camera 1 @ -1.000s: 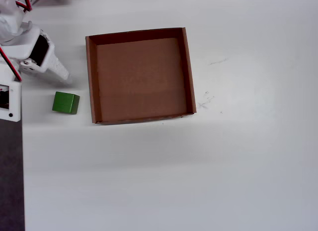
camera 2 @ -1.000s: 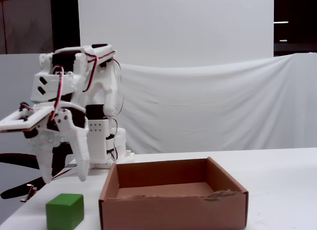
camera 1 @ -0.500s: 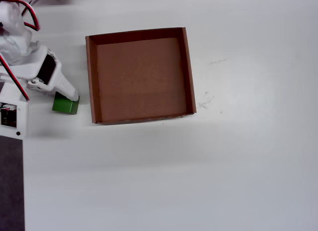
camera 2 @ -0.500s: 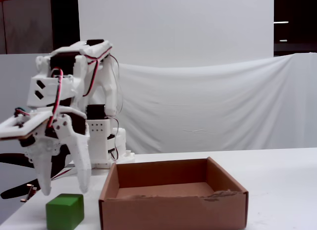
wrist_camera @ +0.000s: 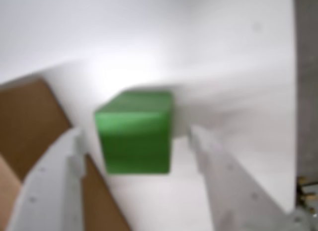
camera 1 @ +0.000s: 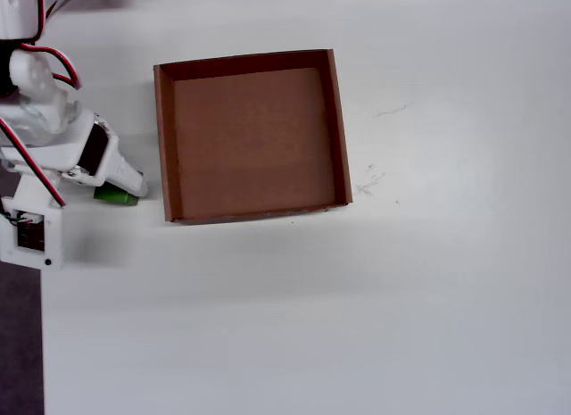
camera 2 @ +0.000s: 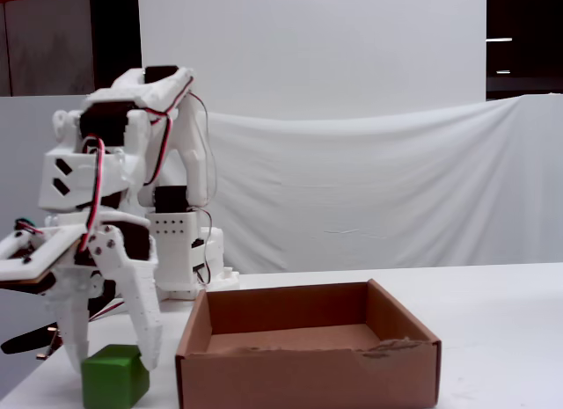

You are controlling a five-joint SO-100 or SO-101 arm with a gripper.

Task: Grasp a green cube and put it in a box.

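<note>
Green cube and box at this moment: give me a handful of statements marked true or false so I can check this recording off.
1. The green cube lies inside the box. False: it sits on the table outside the box, to the box's left in the fixed view.
2. The end effector is open, with one finger on each side of the cube. True.
3. The box holds nothing. True: its brown floor is bare in the overhead view.
4. The cube has been lifted off the table. False: it rests on the white table.
5. In the overhead view the arm hides most of the cube. True.
</note>
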